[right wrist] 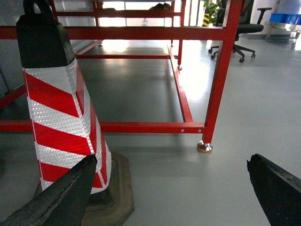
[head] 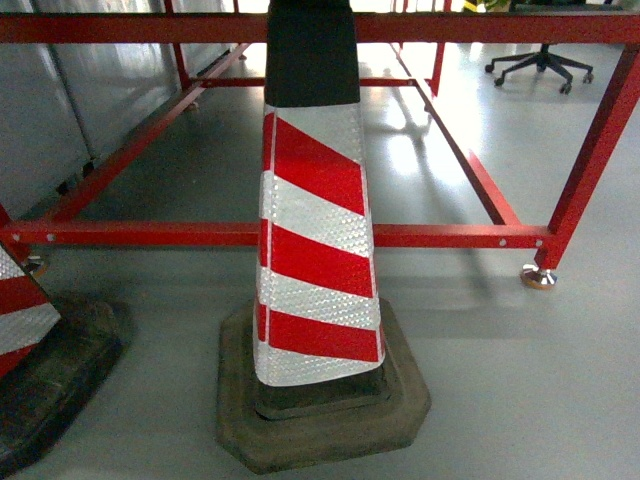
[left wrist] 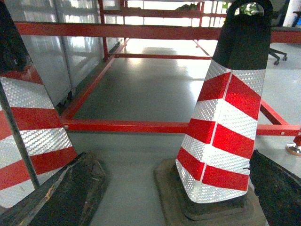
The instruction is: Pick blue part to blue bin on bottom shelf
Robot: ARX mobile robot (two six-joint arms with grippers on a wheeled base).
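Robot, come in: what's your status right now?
Left gripper open, empty; right gripper open, empty. No blue part in view, just a blue bin at the top right of the right wrist view. Striped cone dead ahead, red frame behind.

Nothing readable here, honestly. No text, labels, brand names or numbers in any of the three views. The closest thing to a sign is the warning cone (head: 315, 250) in the middle of the head view, and that only has slanted red and white reflective stripes, no lettering. The second cone (left wrist: 28, 122) at the left edge of the left wrist view is the same, stripes only.
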